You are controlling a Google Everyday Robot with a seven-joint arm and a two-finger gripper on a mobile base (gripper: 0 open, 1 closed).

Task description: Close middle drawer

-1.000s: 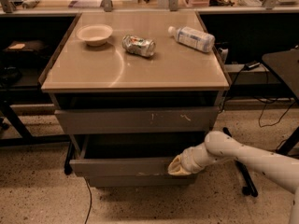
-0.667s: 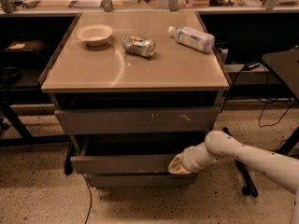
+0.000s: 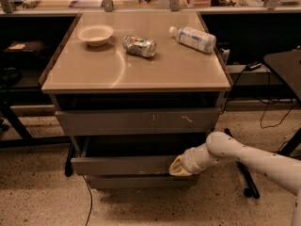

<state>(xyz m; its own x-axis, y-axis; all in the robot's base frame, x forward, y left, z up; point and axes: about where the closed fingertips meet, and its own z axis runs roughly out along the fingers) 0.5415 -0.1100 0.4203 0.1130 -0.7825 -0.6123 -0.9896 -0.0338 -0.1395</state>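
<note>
My gripper (image 3: 180, 167) sits at the right end of the cabinet's (image 3: 217, 119) second level. Its tan tip is touching the plain front of the middle drawer (image 3: 122, 165), and whether it is spread or pressed together I cannot tell from here. It holds nothing that I can see.

Behind the tip, a ribbed white wrist rises to a rounded joint just off the cabinet's right front corner. From there the single white arm (image 3: 254, 160) slopes down and away to the right, low and nearly level with the drawer.

I count three drawer fronts in the cabinet:
- The upper front (image 3: 117, 122) is grey with pale scratch marks right of centre.
- The middle drawer stands part-way out, showing a dark strip of its inside behind its front.
- The lowest front (image 3: 141, 181) is set back beneath it.

On the cabinet's tabletop (image 3: 141, 74) I count three loose things, one of each, all toward the rear:
- One pale bowl (image 3: 95, 34) at the rear left.
- One crushed can (image 3: 139, 46) lying on its side near the middle.
- One clear plastic bottle (image 3: 194, 38) lying on its side at the rear right.
</note>
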